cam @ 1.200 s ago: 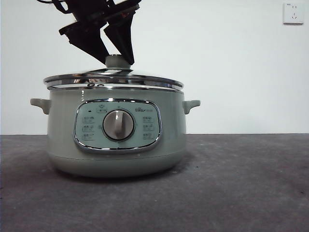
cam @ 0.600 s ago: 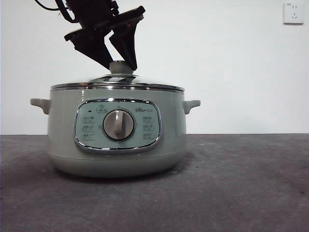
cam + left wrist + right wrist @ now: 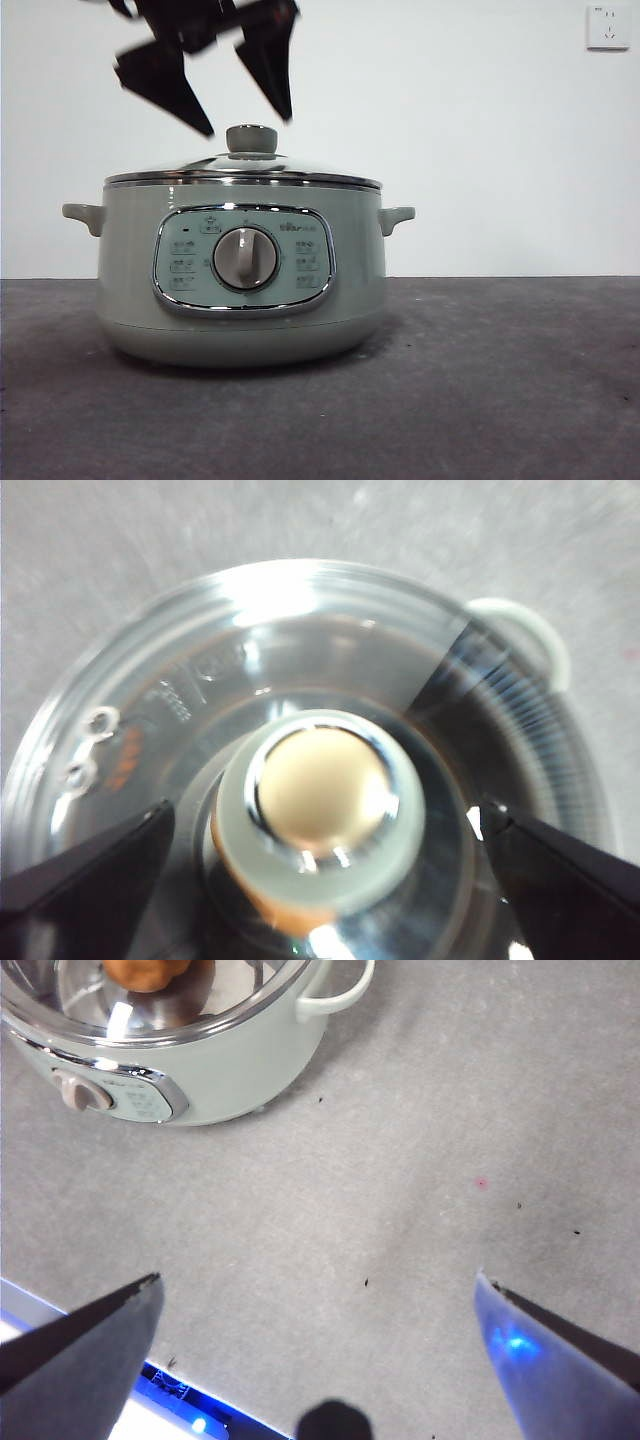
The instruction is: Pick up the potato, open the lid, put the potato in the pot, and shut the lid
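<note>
The pale green pot [image 3: 240, 300] stands on the table with the glass lid [image 3: 240, 170] seated flat on its rim. My left gripper [image 3: 248, 122] is open just above the lid's pale green knob [image 3: 251, 138], a jaw on either side, not touching it. The left wrist view looks straight down on the knob [image 3: 320, 800] and the lid [image 3: 300, 630]. The orange-brown potato [image 3: 150, 972] lies inside the pot [image 3: 230, 1070], seen through the glass. My right gripper [image 3: 318, 1280] is open and empty, high above bare table, away from the pot.
The dark grey table [image 3: 500, 380] stretches to the right of the pot. A white wall socket [image 3: 607, 27] is at the top right. The right wrist view shows the table's blue-lit edge [image 3: 170, 1390].
The lid went from tilted and held by its knob to seated flat on the pot. My left gripper let go of the knob, opened and rose a little.
</note>
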Motion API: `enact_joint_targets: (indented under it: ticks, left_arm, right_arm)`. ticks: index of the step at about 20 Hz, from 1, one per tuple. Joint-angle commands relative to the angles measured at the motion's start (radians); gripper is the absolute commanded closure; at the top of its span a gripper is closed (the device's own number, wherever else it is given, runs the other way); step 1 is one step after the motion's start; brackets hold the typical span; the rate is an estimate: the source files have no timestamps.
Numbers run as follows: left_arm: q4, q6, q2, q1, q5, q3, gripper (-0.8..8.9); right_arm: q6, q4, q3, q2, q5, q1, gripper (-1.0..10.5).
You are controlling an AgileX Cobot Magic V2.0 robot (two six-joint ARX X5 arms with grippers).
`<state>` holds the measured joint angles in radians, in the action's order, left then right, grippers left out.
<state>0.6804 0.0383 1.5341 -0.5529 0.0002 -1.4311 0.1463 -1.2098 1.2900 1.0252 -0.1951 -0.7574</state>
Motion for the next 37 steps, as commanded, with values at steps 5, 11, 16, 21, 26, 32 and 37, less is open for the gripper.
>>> enact_joint_targets:
  ticks: [5, 11, 16, 21, 26, 32, 37]
  left_arm:
    - [0.216, -0.021, -0.216, -0.029, 0.016, -0.002, 1.45]
    - [0.380, -0.050, -0.323, -0.050, 0.015, -0.002, 2.15]
    - [0.476, -0.091, -0.325, -0.050, 0.031, -0.002, 8.22]
    - [0.447, -0.084, -0.323, -0.049, 0.033, -0.002, 8.21]
    - [0.303, -0.084, -0.323, -0.049, 0.033, -0.002, 8.16]
    - [0.140, -0.094, -0.341, -0.017, 0.033, -0.002, 8.17]
    - [0.071, -0.196, -0.499, 0.120, 0.016, 0.145, 8.17]
  right_arm:
    - [0.012, 0.005, -0.011, -0.001, -0.003, 0.000, 3.2]
    - [0.017, 0.007, -0.011, 0.011, -0.004, 0.000, 3.2]
    - [-0.029, -0.003, -0.011, 0.011, 0.019, -0.002, 9.5]
    - [-0.015, -0.013, -0.010, 0.011, 0.019, -0.002, 9.5]
    - [-0.015, -0.012, -0.010, 0.011, 0.019, -0.002, 9.5]
    - [-0.015, -0.012, -0.010, 0.011, 0.019, -0.002, 9.5]
    - [-0.015, -0.011, -0.010, 0.011, 0.019, -0.002, 9.5]
